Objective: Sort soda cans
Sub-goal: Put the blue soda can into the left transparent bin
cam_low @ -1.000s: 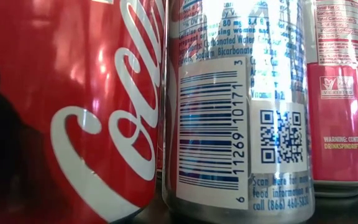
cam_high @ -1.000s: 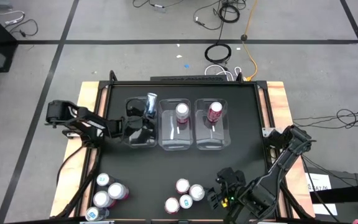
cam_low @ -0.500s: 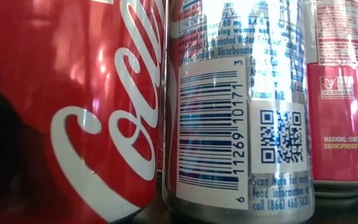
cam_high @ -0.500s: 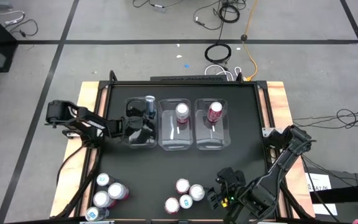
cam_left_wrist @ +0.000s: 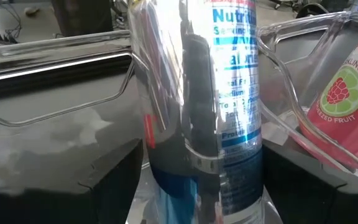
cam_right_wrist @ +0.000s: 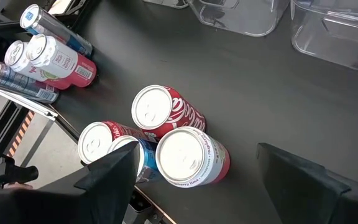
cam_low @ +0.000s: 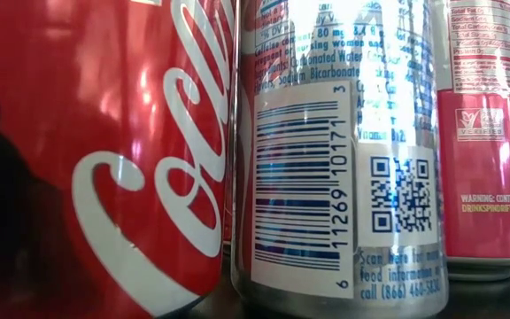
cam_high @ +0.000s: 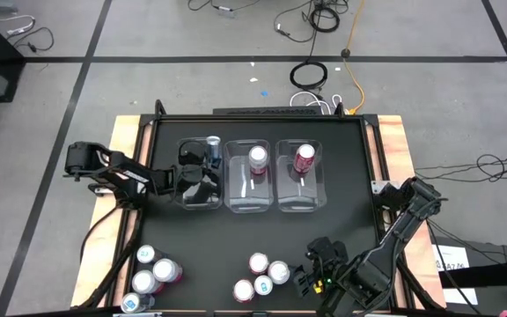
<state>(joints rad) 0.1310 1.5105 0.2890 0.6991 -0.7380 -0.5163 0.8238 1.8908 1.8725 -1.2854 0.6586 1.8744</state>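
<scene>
- The blue can (cam_high: 213,146) stands upright in the left bin (cam_high: 202,199), at the back end
- The left gripper is at that bin with fingers spread either side of the can and apart from it; the step in hand is judged the release
- Next move: lift clear of the bin, then go to the can cluster (cam_high: 152,275) nearer the table's front edge
- The right gripper (cam_high: 311,269), open and empty, waits beside the middle cans (cam_right_wrist: 176,146)
- Hidden: the low view is filled by cans
</scene>
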